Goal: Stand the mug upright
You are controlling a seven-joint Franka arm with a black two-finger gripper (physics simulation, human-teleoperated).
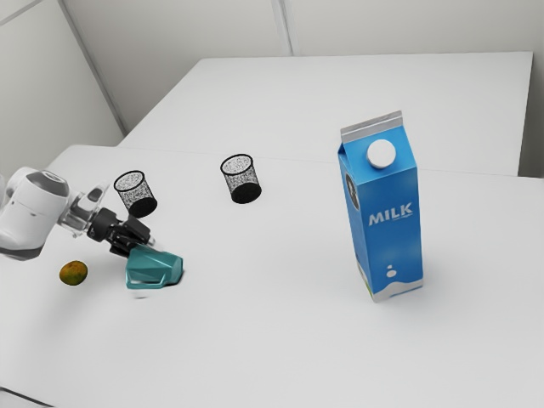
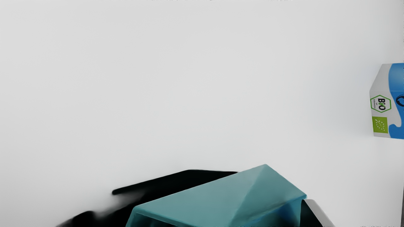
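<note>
Jaws at left of the exterior view, against the mug [image 1: 155, 268]; from where I stand, I cannot tell whether they are open or gripping it. The mug lies tipped over. Chief hazard: an insecure hold on its slanted faces could let it slip or roll during turning. A wide swing might knock the mesh cup [image 1: 136, 195] above or the fruit [image 1: 73, 273] at lower left. Open desk [image 1: 272, 323] extends through lower centre, bounded on the right by the milk carton [image 1: 387, 225]; a second mesh cup [image 1: 241, 179] stands upper centre.
</note>
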